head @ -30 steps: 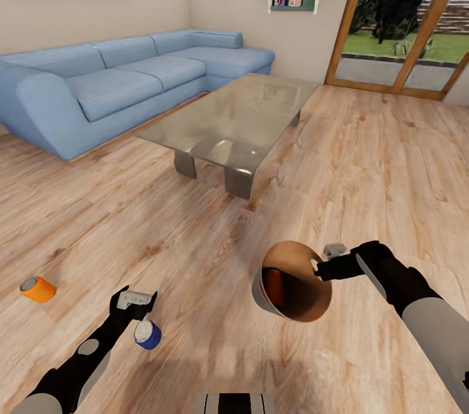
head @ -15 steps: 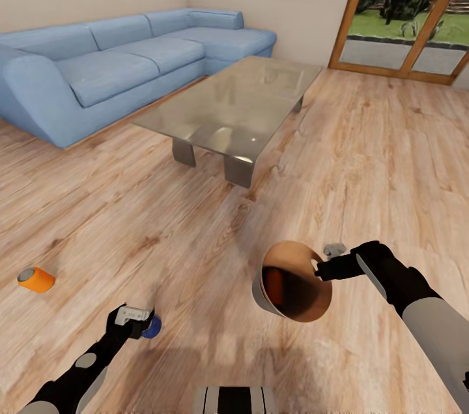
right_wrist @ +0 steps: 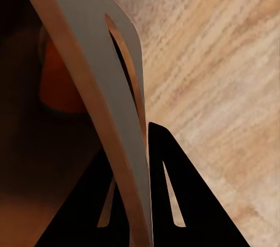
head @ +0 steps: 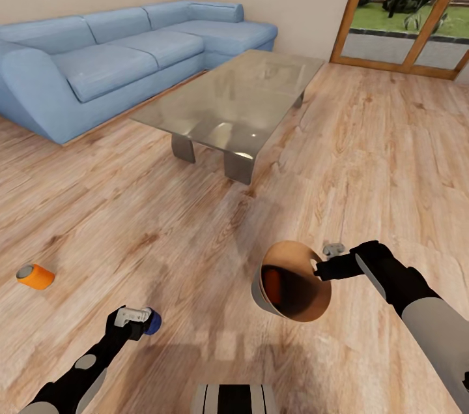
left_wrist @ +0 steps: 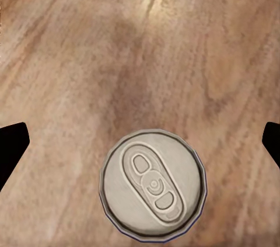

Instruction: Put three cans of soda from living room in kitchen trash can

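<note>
Living-room floor (head: pixel 195 231): 1 orange can (head: pixel 273 285) sits in the trash can (head: pixel 260 300), clamped by the right end effector (head: pixel 317 268); the left end effector (head: pixel 133 317), fingers apart, hovers over the blue can (left_wrist: pixel 153 184); another orange can (head: pixel 35 276) waits.

The floor (head: pixel 163 231) is glossy, grained wood planks. The blue can (left_wrist: pixel 153 183) between the left jaws has a matt grey metal top. The bin (head: pixel 291 280) clamped by the right jaws shows smooth brown wood inside, grey outside. The coffee table (head: pixel 234 107) is glossy glass; the sofa (head: pixel 124 59) is matt blue cloth.
</note>
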Controlling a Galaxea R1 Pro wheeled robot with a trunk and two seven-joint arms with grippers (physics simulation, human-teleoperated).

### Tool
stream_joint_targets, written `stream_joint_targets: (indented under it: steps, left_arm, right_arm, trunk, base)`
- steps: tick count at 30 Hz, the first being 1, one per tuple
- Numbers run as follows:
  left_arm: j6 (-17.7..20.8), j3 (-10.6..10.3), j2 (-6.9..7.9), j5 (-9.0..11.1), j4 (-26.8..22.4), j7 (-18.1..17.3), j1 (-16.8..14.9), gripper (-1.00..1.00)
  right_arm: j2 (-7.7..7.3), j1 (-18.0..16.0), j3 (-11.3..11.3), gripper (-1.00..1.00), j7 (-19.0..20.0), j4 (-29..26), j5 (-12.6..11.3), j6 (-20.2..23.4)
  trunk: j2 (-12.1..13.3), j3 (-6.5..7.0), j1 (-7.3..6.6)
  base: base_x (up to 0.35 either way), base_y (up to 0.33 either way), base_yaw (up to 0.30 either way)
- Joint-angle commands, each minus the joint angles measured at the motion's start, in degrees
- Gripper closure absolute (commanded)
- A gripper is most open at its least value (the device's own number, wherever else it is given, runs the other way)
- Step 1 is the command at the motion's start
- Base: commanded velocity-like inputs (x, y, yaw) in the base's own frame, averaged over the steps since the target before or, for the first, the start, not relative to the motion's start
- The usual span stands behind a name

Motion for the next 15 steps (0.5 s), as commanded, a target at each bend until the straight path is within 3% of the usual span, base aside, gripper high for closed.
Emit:
stream_joint_targets:
  steps: [1, 6, 12, 15]
  left_arm:
    - [0.0, 0.0, 0.0, 0.0, 0.0, 0.0, 0.0, -1.0]
    - [0.0, -0.1, 0.0, -0.1, 0.0, -0.1, 0.0, -1.0]
    - [0.2, -0.1, -0.88, -0.3, 0.0, -0.2, 0.0, -1.0]
    - [0.1, -0.1, -1.06, -0.3, 0.0, -0.1, 0.0, -1.0]
  right_arm:
    - [0.03, 0.0, 0.0, 1.0, 0.5, 0.0, -1.6, 0.5]
    - [0.13, 0.0, 0.0, 1.0, 0.5, 0.0, -1.6, 0.5]
    - [0.21, 0.0, 0.1, 1.0, 0.5, 0.0, -1.5, 0.5]
    - [0.2, 0.0, 0.0, 1.0, 0.5, -0.2, -1.5, 0.5]
  trunk:
    - [0.0, 0.0, -0.01]
    - [0.0, 0.0, -0.01]
    - [-0.1, -1.32, 0.15]
    - [-0.1, -1.32, 0.15]
  base:
    - [0.0, 0.0, 0.0]
    - [0.0, 0.0, 0.0]
    - [0.0, 0.0, 0.0]
    - [0.0, 0.0, 0.0]
